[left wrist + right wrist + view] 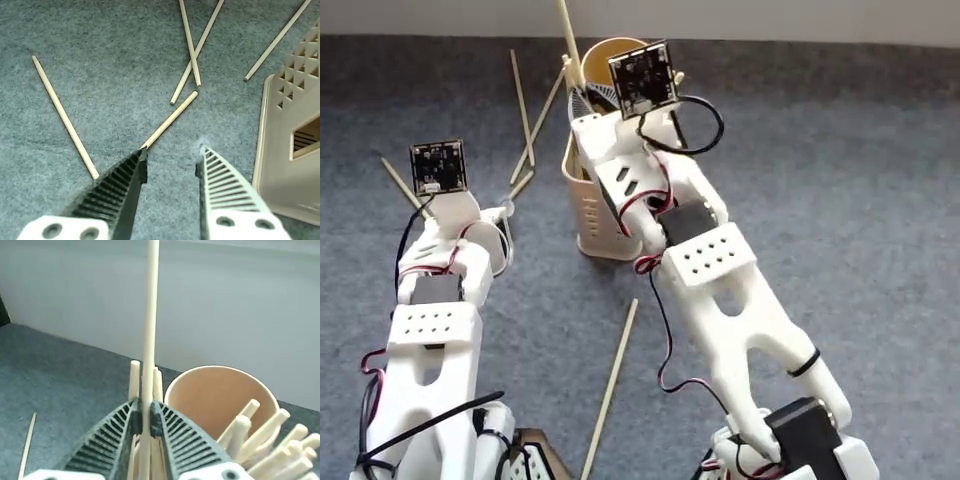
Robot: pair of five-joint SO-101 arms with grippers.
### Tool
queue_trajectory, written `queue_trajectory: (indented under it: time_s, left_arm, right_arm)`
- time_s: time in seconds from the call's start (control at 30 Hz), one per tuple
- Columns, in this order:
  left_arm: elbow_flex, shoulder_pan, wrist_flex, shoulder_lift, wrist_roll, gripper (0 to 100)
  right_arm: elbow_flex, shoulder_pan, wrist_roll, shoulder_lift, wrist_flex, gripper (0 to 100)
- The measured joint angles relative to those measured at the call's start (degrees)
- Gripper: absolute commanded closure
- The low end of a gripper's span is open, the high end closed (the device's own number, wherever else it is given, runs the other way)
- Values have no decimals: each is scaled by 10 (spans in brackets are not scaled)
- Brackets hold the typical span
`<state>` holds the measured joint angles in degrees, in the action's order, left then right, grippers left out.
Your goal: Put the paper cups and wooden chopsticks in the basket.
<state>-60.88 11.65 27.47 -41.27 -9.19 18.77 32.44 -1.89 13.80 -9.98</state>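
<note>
The right gripper point(145, 412) pinches 1 upright wooden chopstick point(150, 315) between its jaws, above the basket point(586, 215) holding a paper cup point(215, 395). The left gripper point(172, 160) hovers over the carpet point(100, 40), jaws spread. 1 loose chopstick point(167, 120) ends at its dark jaw tip.

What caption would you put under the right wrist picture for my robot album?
Right gripper pinches a chopstick next to a paper cup and a bunch of other chopsticks.
</note>
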Motion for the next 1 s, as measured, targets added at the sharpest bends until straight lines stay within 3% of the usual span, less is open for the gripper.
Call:
queue_trajectory:
  time_s: [0.23,0.37,0.53,0.63,0.7,0.83,1.0]
  left_arm:
    - [0,0,0,0,0,811]
    - [0,0,0,0,0,811]
    - [0,0,0,0,0,811]
    - [0,0,0,0,0,811]
    - [0,0,0,0,8,811]
    - [10,-2,18,-2,119,811]
    - [92,-22,205,-2,204,811]
  right_arm:
    - [-3,0,0,25,-32,820]
    - [-8,0,0,64,-113,810]
    - [-8,0,0,99,-140,810]
    - [-17,0,37,130,-185,811]
    - [-41,0,62,160,-239,811]
    - [-127,0,78,222,-407,811]
    - [-180,-11,82,279,-633,811]
